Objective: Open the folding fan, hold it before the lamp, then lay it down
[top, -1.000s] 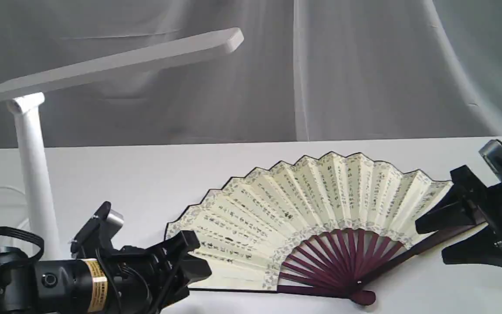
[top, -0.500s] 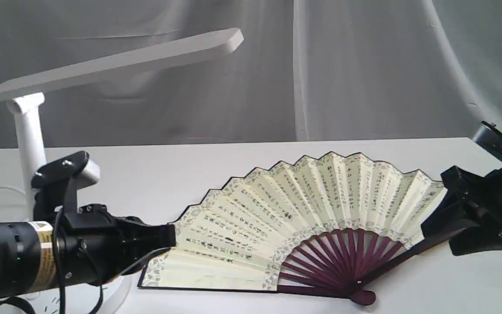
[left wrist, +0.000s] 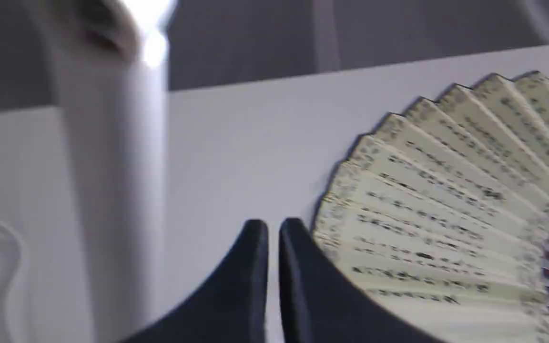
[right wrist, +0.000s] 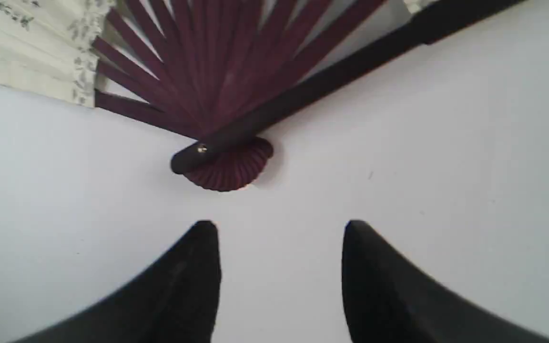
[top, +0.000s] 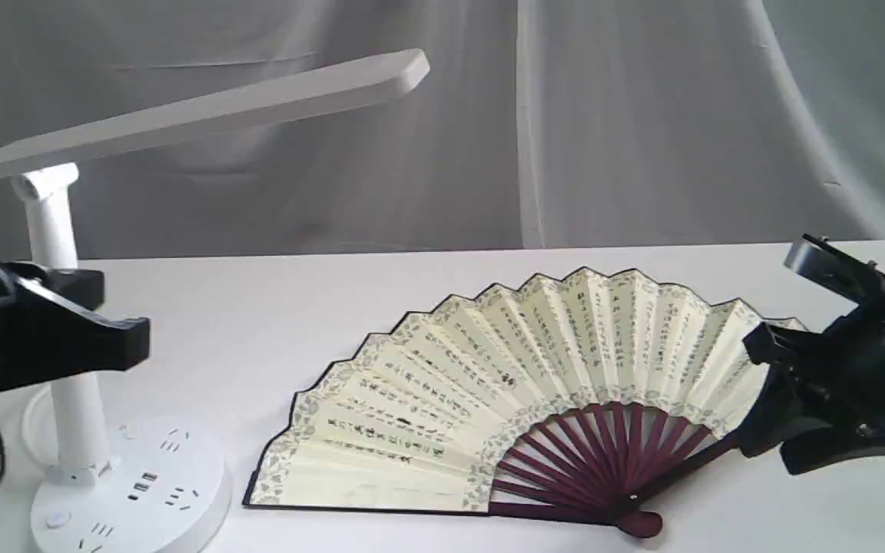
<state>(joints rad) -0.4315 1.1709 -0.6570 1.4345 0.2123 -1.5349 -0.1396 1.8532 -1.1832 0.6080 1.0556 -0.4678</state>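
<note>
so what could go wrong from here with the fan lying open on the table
The shut left pincer hangs close to the stem of the lamp; a careless swing might knock the lamp over. The open right pincer sits right by the dark outer rib of the fan; moving off low, it could catch that rib and drag or fold the fan.

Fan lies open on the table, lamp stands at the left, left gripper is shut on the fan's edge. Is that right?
One thing is wrong: the left gripper is shut on nothing. The exterior view shows it by the lamp stem, clear of the fan. The fan does lie open on the table, with the lamp at the left.
</note>
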